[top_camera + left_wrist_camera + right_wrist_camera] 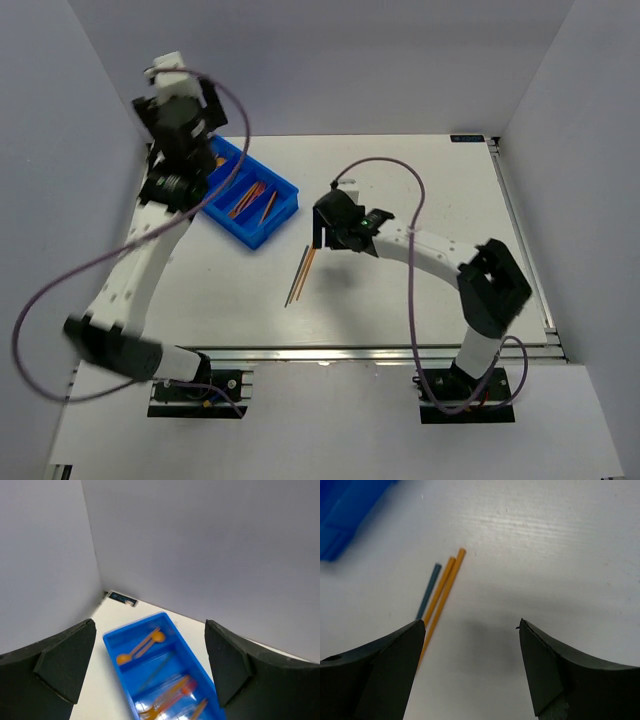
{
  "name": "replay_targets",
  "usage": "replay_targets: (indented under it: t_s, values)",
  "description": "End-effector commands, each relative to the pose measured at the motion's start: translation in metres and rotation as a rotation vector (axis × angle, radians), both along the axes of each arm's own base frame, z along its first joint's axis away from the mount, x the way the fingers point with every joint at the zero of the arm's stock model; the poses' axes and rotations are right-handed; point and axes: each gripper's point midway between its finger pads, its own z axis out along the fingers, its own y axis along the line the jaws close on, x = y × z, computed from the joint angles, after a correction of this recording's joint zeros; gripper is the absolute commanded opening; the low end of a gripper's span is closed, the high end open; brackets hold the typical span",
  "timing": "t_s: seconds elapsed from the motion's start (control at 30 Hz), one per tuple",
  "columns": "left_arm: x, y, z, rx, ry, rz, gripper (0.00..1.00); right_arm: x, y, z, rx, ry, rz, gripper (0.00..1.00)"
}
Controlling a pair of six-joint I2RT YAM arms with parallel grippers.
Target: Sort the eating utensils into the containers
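Lying parallel: three thin sticks [441, 592] (two orange) near rectangular tray [275, 225].

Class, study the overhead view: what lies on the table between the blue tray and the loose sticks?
Nothing: only bare white table separates the blue tray from the sticks, as the top view and the right wrist view both show.

I see the white table [230, 300] carrying the blue tray [272, 224] toward its far-left corner and, around mid-table, two orange sticks [446, 585] beside what looks like a dark stick [430, 587].
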Motion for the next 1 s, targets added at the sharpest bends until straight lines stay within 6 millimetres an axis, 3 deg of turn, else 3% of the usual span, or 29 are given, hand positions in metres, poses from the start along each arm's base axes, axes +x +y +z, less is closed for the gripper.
replay_targets:
  t_s: [0.0, 0.07, 0.1, 0.13, 0.17, 0.2, 0.23, 0.27, 0.3, 0.43, 0.6, 0.77, 0.97]
  values:
    - [-0.068, -0.008, -0.055, -0.195, 0.12, -0.134, 0.98, 0.023, 0.009, 0.003, -0.047, -0.038, -0.173, 0.8]
    - [-0.091, -0.007, -0.081, -0.211, 0.134, -0.171, 0.98, 0.03, 0.021, 0.005, -0.051, -0.044, -0.183, 0.72]
    - [-0.11, -0.002, -0.11, -0.2, 0.158, -0.175, 0.98, 0.031, 0.027, -0.008, -0.062, -0.027, -0.175, 0.68]
    - [-0.118, 0.001, -0.125, -0.196, 0.17, -0.171, 0.98, 0.034, 0.032, -0.012, -0.057, -0.02, -0.171, 0.57]
    - [-0.126, 0.006, -0.138, -0.199, 0.18, -0.155, 0.98, 0.035, 0.035, -0.026, -0.081, 0.001, -0.167, 0.54]
    - [-0.139, 0.011, -0.159, -0.195, 0.199, -0.147, 0.98, 0.041, 0.042, -0.019, -0.067, -0.007, -0.175, 0.48]
    - [-0.144, 0.013, -0.167, -0.196, 0.205, -0.143, 0.98, 0.043, 0.043, -0.021, -0.073, -0.002, -0.186, 0.37]
    - [-0.149, 0.014, -0.174, -0.2, 0.209, -0.143, 0.98, 0.045, 0.043, -0.03, -0.095, 0.008, -0.197, 0.32]
    - [-0.154, 0.016, -0.188, -0.194, 0.23, -0.14, 0.98, 0.045, 0.045, -0.027, -0.098, 0.016, -0.202, 0.3]
    - [-0.162, 0.017, -0.189, -0.2, 0.207, -0.151, 0.98, 0.034, 0.05, -0.033, -0.09, 0.04, -0.205, 0.3]
    - [-0.156, 0.011, -0.197, -0.195, 0.258, -0.167, 0.98, 0.019, 0.057, -0.04, -0.071, 0.051, -0.192, 0.31]
    - [-0.157, 0.01, -0.198, -0.195, 0.258, -0.173, 0.98, 0.012, 0.058, -0.057, -0.106, 0.093, -0.191, 0.3]
    - [-0.157, 0.013, -0.197, -0.193, 0.255, -0.163, 0.98, 0.004, 0.063, -0.065, -0.112, 0.097, -0.184, 0.3]
